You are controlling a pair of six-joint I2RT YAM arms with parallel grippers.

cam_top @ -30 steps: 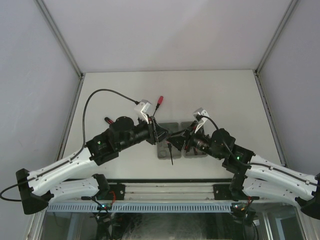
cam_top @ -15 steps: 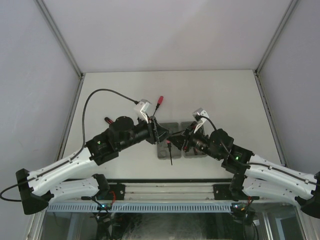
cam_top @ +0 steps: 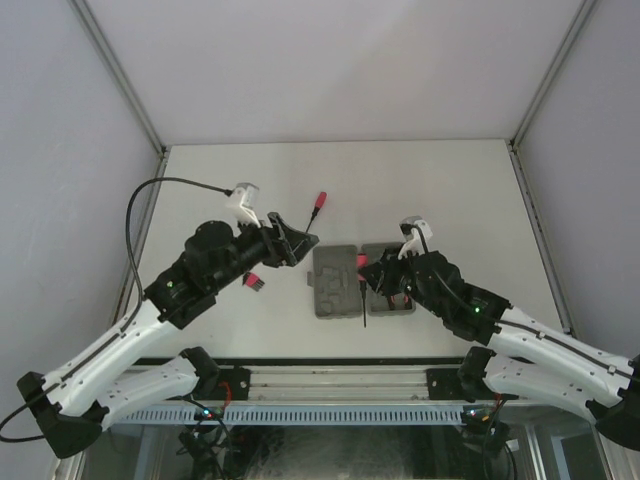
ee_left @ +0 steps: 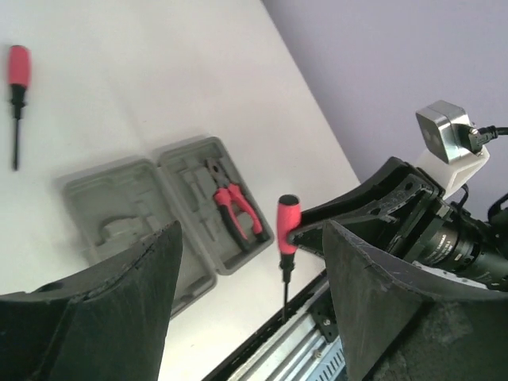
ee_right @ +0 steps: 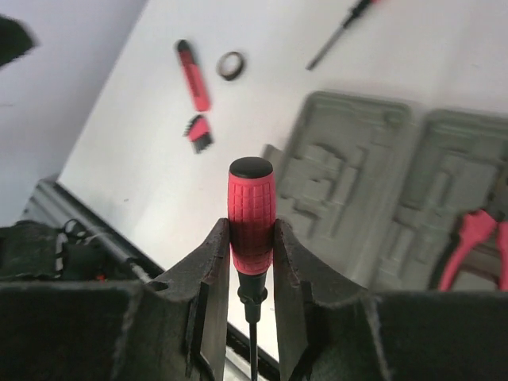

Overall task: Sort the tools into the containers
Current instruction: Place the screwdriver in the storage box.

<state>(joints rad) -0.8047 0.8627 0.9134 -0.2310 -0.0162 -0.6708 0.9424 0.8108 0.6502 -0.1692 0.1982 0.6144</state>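
Right fingers point(ee_right: 208, 278) clamped on a red-handled screwdriver point(ee_right: 251, 210), handle up, at the grey trays' point(ee_right: 349, 159) near edge | pliers point(ee_right: 476, 238) lie in the right-hand tray point(ee_right: 460, 171) | left fingers point(ee_left: 119, 309) spread apart, empty | loose screwdriver point(cam_top: 318, 205) and ring point(ee_right: 231, 65) on tabletop point(cam_top: 450, 190)

Overhead, close wrists; trays point(cam_top: 335, 290) seemingly shared

Grey trays: two, a first tray point(ee_right: 349, 127) and a second tray point(ee_right: 460, 151). Pliers point(ee_right: 470, 234): one pair. Screwdrivers with thin black shafts: two, a near screwdriver point(ee_right: 251, 210) and a far screwdriver point(ee_left: 18, 67). Short red handle point(ee_right: 193, 75) with a black tip: one. Small red-and-black toothed piece point(ee_right: 200, 132): one. Dark ring point(ee_right: 231, 65): one. Robot arms: two, a left arm point(cam_top: 130, 330) and a right arm point(cam_top: 540, 335).
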